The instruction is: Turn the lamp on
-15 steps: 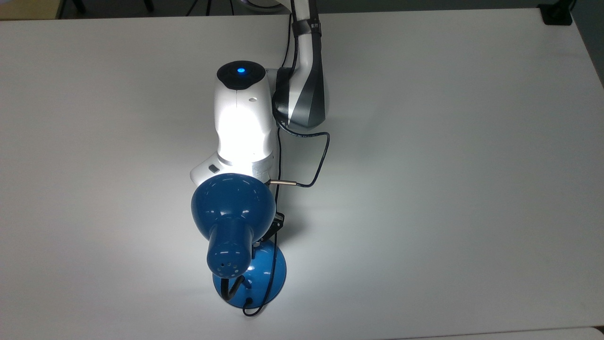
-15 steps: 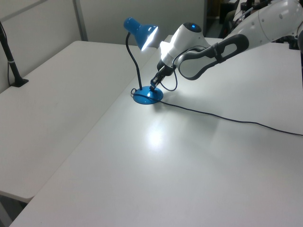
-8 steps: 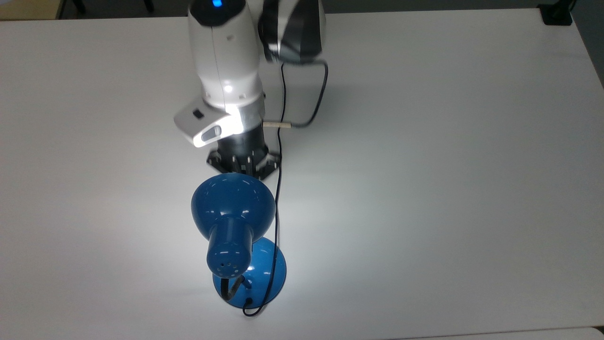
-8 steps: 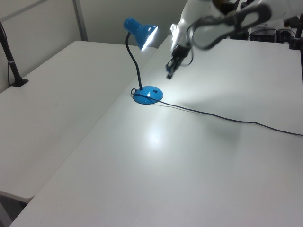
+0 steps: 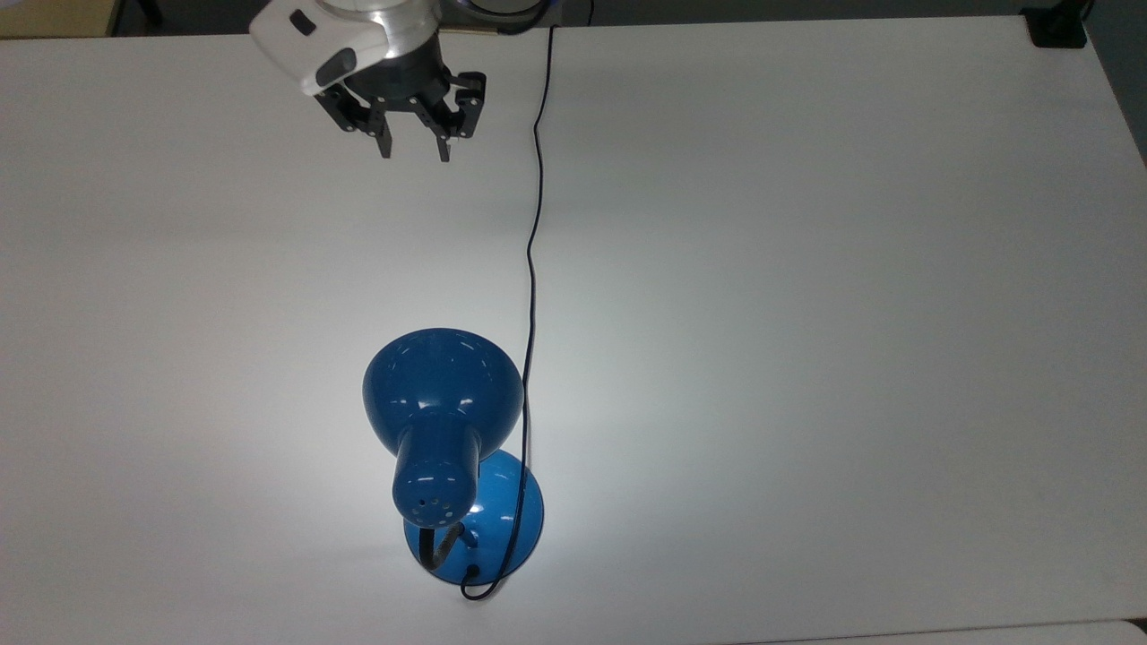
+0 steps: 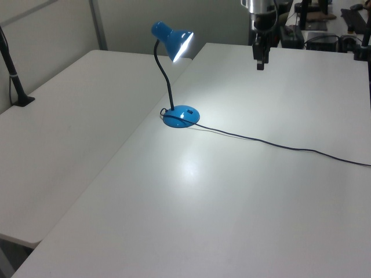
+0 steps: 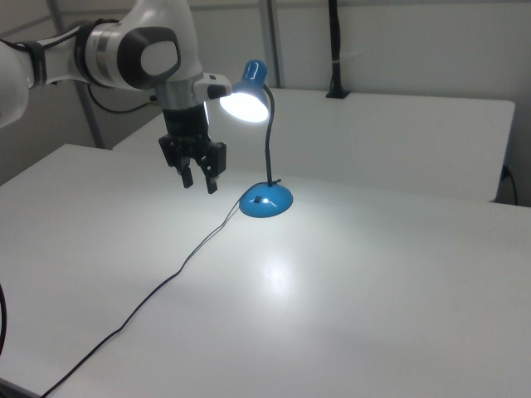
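From above, in the top view, the blue desk lamp (image 5: 443,412) stands toward six o'clock on the white table (image 5: 806,269), its domed shade over the round base (image 5: 511,528), and a bright pool of light spreads on the tabletop around it, so the bulb is lit. Its thin black cord (image 5: 532,269) loops off the base and runs straight up toward twelve o'clock, passing just to the right of the shade. The gripper (image 5: 413,150) hangs near eleven o'clock, well apart from the lamp, its two black fingers spread with an empty gap between them, holding nothing. A black clamp (image 5: 1057,27) sits at the table's corner near one o'clock. In the left view, the lamp (image 6: 172,43) rises at about eleven o'clock on its black gooseneck (image 6: 163,75), the shade glowing white inside; the cord (image 6: 278,145) trails off toward three o'clock across bare table. The gripper (image 6: 260,65) hangs toward one o'clock, well clear of the lamp, with nothing between the two. In the right view, the lamp (image 7: 265,199) stands at centre, shade shining, and the gripper (image 7: 199,182) hovers at its nine o'clock with jaws apart above the cord (image 7: 166,286). A black post (image 7: 335,50) stands at twelve o'clock on the neighbouring table (image 7: 431,141).
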Controlling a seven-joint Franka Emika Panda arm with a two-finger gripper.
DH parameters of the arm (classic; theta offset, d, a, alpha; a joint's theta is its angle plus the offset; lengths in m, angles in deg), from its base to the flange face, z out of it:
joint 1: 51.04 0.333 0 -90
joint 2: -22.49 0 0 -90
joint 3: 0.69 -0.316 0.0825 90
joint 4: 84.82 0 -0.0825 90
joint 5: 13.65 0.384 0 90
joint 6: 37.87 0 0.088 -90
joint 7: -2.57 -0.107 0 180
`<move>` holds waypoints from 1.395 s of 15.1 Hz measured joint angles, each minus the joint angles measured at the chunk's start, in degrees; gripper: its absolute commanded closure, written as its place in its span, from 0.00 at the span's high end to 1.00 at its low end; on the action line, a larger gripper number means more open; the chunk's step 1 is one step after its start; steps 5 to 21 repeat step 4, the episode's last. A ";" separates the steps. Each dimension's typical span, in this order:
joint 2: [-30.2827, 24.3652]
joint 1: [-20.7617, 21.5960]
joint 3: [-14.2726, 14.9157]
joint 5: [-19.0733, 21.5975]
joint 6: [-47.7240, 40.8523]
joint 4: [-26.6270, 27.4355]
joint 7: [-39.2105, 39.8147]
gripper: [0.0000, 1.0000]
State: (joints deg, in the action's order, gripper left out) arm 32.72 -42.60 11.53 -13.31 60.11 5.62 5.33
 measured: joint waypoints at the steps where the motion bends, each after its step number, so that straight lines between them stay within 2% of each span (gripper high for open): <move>1: -0.66 -0.66 0.01 0.00 -0.54 -0.01 0.26 1.00; 21: -0.82 -0.72 -0.02 0.00 -0.76 0.01 -0.54 1.00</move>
